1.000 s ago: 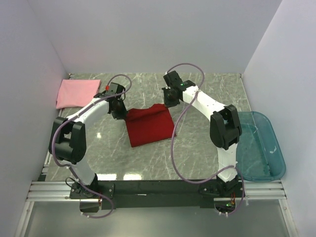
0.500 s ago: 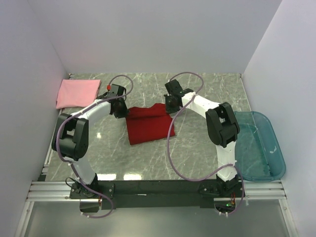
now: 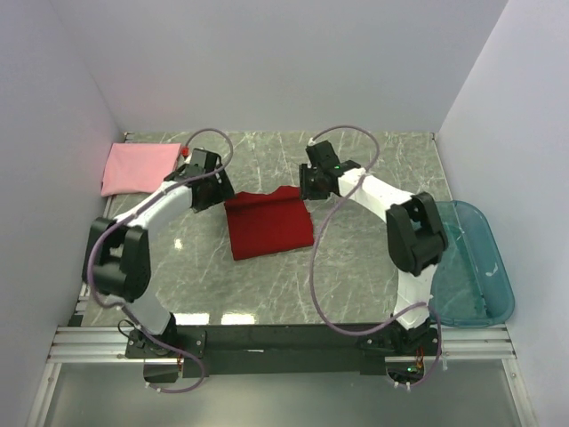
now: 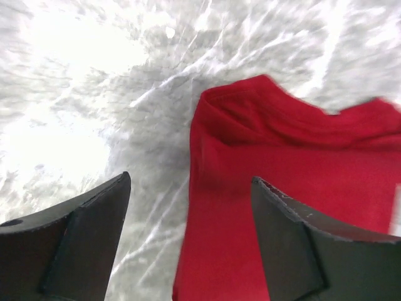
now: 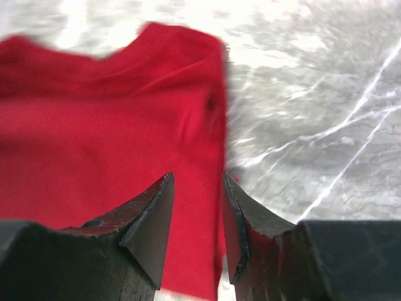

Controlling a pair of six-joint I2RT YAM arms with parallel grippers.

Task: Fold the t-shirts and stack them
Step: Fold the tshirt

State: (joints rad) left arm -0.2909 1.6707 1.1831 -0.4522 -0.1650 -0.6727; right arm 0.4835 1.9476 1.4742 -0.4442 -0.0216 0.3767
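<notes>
The deep red t-shirt [image 3: 267, 225] lies folded in a rough rectangle in the middle of the marble table [image 3: 356, 267]. Its far edge is slightly rumpled. My left gripper [image 3: 216, 196] hovers open over the shirt's far left corner [image 4: 294, 163], with nothing between its fingers [image 4: 94, 232]. Over the far right corner [image 5: 94, 138] my right gripper [image 3: 308, 189] stands partly open, and the cloth lies flat beneath it, not pinched. The light pink t-shirt [image 3: 140, 167] lies folded at the far left corner of the table.
A translucent teal bin [image 3: 467, 262] sits off the table's right edge, beside the right arm. White walls enclose the table at the left, back and right. Purple cables loop over both arms.
Both grippers were shut on the red shirt's far corners and have let go and opened. The shirt's far edge now rests on the table, and both wrists have drawn back slightly.
</notes>
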